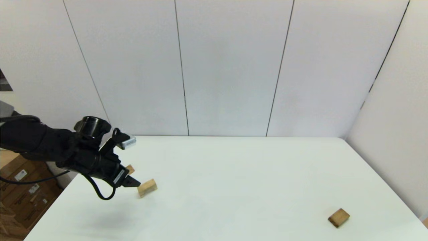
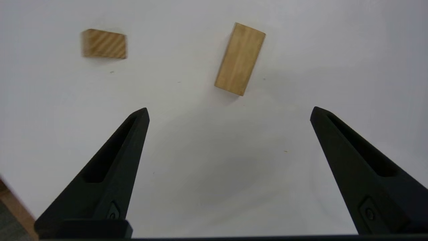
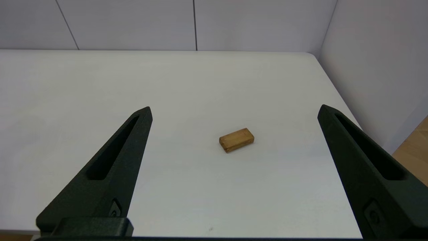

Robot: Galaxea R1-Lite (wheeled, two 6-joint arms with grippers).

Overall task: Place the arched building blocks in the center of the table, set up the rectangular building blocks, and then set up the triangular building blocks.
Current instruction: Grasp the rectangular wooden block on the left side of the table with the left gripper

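- White tabletop, the table, spreads beneath both my arms, with pale wall panels behind it and cardboard boxes past its left edge.
- Pale tan and oblong, the arched building block lies flat just ahead of my left gripper; my left wrist view shows it apart from my fingertips, beyond the gap between them, its hollow not visible.
- Darker brown, the rectangular building block lies flat far over on my right; only my right wrist view shows it ahead of my right gripper, well clear of the tips.
- Smallest, the triangular building block lies beyond my left finger in the wrist view; from the head it peeks from behind my left gripper.
- Both pairs of my fingers stand spread wide, holding nothing.
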